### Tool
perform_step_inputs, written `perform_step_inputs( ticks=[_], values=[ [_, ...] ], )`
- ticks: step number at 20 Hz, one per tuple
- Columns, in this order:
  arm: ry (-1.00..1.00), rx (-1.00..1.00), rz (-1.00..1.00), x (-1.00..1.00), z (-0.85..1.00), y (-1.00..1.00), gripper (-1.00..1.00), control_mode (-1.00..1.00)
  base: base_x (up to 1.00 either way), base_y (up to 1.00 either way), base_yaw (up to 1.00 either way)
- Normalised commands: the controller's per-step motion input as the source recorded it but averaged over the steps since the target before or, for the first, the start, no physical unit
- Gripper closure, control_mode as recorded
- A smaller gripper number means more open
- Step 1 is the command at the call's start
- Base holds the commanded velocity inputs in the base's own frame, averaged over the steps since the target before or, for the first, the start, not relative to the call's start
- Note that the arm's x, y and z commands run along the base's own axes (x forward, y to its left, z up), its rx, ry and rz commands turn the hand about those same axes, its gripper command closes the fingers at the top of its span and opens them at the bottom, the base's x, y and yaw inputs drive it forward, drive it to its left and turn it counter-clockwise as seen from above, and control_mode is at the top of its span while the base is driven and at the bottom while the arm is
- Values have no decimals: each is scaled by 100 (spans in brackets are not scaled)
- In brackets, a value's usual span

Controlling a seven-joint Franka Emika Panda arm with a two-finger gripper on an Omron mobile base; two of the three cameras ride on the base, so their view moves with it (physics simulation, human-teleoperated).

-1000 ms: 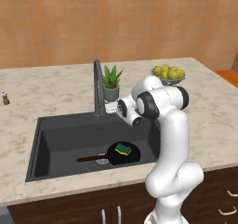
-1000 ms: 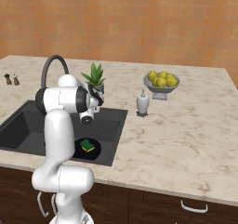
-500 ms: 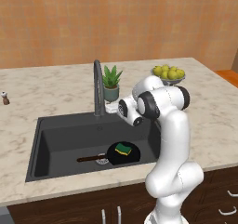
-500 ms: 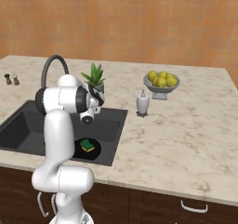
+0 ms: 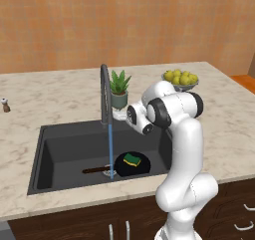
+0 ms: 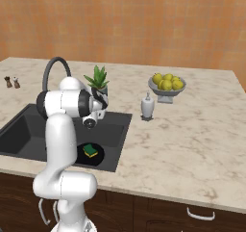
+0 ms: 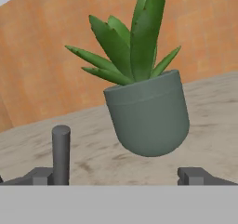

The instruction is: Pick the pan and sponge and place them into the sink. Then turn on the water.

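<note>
In the sink [image 5: 60, 139], the pan [image 5: 133, 165] (sponge [image 5: 132, 159] on it) lies right of the water [image 5: 110, 149]. Right of the tap [image 5: 105, 92], the gripper [image 5: 130, 116] hangs empty, fingers spread wide, task apparently done.

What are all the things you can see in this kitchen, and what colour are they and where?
sink: one, dark grey, set into the counter.
tap: one, dark grey, arched, at the sink's back edge.
water: one thin blue stream, running from the tap into the sink.
pan: one, black, in the sink.
sponge: one, yellow and green, lying on the pan.
potted plant: one, green leaves in a grey-green pot, behind the sink.
fruit bowl: one, grey with yellow fruit, on the counter's far side.
soap dispenser: one, white, on the counter right of the sink.
shakers: two, small, dark, on the counter's far left.
counter: one, beige marble.
tool: one, dark tips, open, facing the potted plant.
</note>
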Motion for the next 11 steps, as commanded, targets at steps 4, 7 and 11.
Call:
perform_step_inputs(
  ticks=[4,7,11],
  values=[
    [7,7,-2,7,0,-100,-100,-100,0,0,0],
    [6,3,0,1,-5,-93,-100,-100,0,0,0],
    [2,3,0,0,-1,-88,-100,-100,0,0,0]
  ],
)
